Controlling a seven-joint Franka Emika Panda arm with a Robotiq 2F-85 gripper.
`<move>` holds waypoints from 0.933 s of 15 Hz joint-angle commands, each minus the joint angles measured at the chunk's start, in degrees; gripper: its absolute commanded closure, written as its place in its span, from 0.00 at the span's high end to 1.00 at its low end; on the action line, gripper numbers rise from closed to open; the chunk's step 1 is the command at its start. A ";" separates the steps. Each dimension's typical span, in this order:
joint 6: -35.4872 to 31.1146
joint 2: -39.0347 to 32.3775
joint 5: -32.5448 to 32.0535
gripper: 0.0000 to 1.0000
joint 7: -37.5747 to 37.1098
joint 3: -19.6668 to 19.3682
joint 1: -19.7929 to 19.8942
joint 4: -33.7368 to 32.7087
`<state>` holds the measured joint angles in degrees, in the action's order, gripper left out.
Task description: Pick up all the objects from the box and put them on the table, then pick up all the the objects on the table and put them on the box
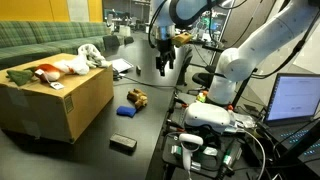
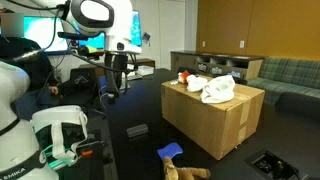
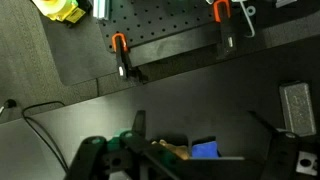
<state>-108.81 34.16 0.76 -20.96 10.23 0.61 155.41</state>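
Dark table [image 1: 60, 160], one box [image 1: 60, 105] (plush toys [image 1: 70, 66] atop), one black block [image 1: 123, 143], pincer [image 1: 165, 68] splayed.

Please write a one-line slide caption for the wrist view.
Open gripper over the dark table, blue object and brown toy lying below.

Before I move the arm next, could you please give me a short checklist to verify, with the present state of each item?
1. Tool open: ok, the jaws stand wide apart in the wrist view.
2. Tool empty: ok, nothing is held.
3. Tool apart from the cardboard box: ok, it hangs in the air to the side of it.
4. Box emptied: not ok, plush toys lie on top.
5. Blue item in the wrist view: ok, near the lower edge.
6. Height over the blue item: ok, the tool is well above it.
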 commanded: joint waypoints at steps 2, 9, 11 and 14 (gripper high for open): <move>0.17 -0.03 -0.28 1.00 -0.22 -0.52 -0.51 -0.12; -0.47 -0.64 -0.61 1.00 -0.08 -0.47 -0.41 -0.40; -3.23 -2.79 -1.44 1.00 -0.41 -0.16 0.07 -1.45; -11.55 -7.69 -2.94 1.00 -0.36 -0.40 0.99 -3.81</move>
<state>-114.21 32.19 -0.04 -20.96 10.23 0.61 155.04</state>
